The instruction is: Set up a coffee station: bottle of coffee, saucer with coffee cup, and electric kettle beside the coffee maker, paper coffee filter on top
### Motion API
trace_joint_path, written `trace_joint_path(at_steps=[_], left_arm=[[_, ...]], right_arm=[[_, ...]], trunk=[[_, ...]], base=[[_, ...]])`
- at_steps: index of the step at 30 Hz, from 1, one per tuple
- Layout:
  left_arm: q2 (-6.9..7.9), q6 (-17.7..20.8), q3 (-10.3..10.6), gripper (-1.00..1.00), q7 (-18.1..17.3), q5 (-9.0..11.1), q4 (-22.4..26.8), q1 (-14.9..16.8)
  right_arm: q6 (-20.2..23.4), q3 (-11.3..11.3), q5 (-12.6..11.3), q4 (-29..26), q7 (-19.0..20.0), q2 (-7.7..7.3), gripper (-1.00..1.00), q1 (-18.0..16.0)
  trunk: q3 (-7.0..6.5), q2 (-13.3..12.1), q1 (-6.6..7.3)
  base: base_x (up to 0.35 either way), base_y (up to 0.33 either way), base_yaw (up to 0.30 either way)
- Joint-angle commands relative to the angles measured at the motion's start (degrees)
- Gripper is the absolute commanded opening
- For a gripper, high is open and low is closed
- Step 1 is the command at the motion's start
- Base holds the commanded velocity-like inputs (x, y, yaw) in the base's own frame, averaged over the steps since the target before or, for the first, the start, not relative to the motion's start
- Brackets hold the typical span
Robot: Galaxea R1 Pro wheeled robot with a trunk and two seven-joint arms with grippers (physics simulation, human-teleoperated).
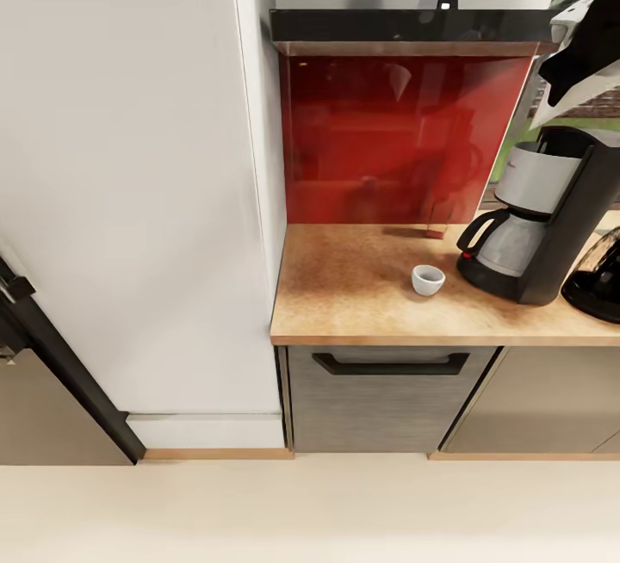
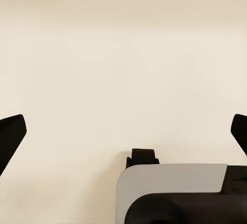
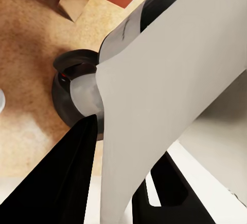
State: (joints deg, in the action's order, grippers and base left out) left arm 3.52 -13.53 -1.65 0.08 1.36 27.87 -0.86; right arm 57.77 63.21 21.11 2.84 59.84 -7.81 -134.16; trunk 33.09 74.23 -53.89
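Floor point(image 1: 310, 511) first, pale and plain along the bottom of the head view, then a grey cabinet front point(image 1: 383, 399) with a black handle under the kitchen countertop point(image 1: 344, 287). On that wood-grain top, the coffee cup point(image 1: 427, 279) sits by itself, upright, roughly mid-depth and well in from the left edge. No saucer under it, it's straight on the wood. Just to its right stands the coffee maker point(image 1: 551, 219), silver-grey carafe with its black handle facing the cup, near but not touching. The electric kettle point(image 1: 598, 279) is tucked against the coffee maker's right side, cut off by the frame. A red glossy backsplash point(image 1: 396, 141) runs behind, and the kitchen shelf point(image 1: 413, 27) hangs above it.

Right gripper point(image 3: 121, 183) is up over the coffee maker, pinching the paper coffee filter point(image 3: 170, 95), a big off-white sheet between its dark fingers. Left gripper point(image 2: 123, 131) has its fingers spread wide apart with nothing between them, just pale floor behind.
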Motion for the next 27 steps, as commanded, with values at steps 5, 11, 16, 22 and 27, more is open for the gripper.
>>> trace_joint_path(at_steps=[5, 11, 16, 22, 27], left_arm=[[0.0, -0.09, -0.02, 1.0, 0.01, 0.14, 0.08, -0.02], [0.0, -0.09, -0.02, 1.0, 0.01, 0.14, 0.08, -0.02], [0.0, -0.09, -0.02, 1.0, 0.01, 0.14, 0.08, -0.02], [0.0, -0.09, -0.02, 1.0, 0.01, 0.14, 0.08, -0.02], [0.0, -0.08, -0.02, 1.0, 0.01, 0.14, 0.08, -0.02]], right_arm=[[0.24, -0.05, 0.49, -0.03, 0.41, 0.02, -1.0, 0.29], [0.23, -0.01, 0.58, -0.03, -1.39, 0.12, -1.0, 0.67], [0.24, -0.02, 0.59, -0.03, -6.56, 0.22, -1.0, 0.78], [0.24, -0.08, 0.53, -0.03, -8.17, 0.25, -1.0, 0.83], [0.23, -0.1, 0.52, 0.03, -8.37, 0.25, -1.0, 0.83]], trunk=[[0.04, 0.02, 0.0], [0.04, 0.02, 0.0], [0.04, 0.02, 0.0], [0.04, 0.02, 0.0], [0.04, 0.02, 0.0]], base=[[0.0, 0.0, 0.0], [0.0, 0.0, 0.0], [0.0, 0.0, 0.0], [0.0, 0.0, 0.0], [0.096, 0.0, 0.0]])
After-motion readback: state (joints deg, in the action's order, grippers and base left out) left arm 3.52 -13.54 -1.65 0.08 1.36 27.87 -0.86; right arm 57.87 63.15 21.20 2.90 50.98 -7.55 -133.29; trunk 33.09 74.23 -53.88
